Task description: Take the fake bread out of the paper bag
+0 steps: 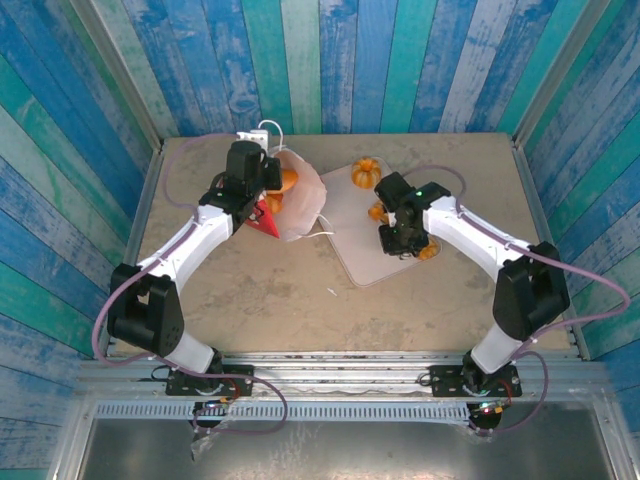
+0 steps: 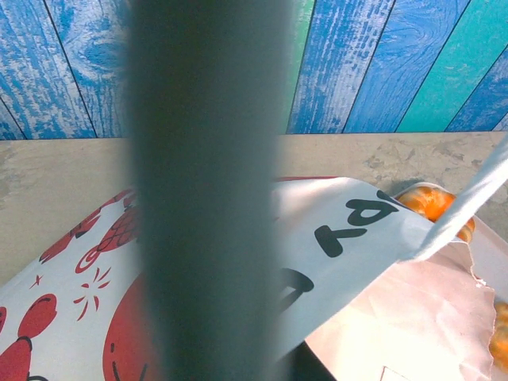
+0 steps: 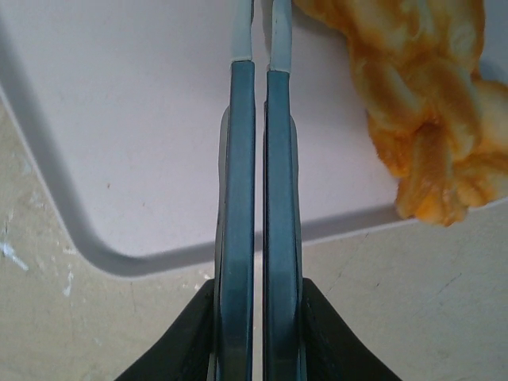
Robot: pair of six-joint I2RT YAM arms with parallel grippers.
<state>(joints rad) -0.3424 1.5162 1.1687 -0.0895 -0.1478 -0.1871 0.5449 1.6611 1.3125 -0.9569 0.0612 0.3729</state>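
On the far left of the table (image 1: 250,290), the left gripper (image 1: 262,186) pinches the paper bag (image 1: 302,208), bread (image 1: 289,181) showing in its mouth; the right gripper (image 1: 398,240), pressed together empty over the tray (image 1: 345,215) beside a twisted roll (image 3: 421,103), should spread before reaching in.

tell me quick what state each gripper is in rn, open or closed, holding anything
left gripper: closed on the paper bag
right gripper: closed, empty, above the pink tray

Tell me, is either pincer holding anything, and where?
Left pincer seems to pinch the bag by its paper wall; right pincer is shut, empty, above the tray.
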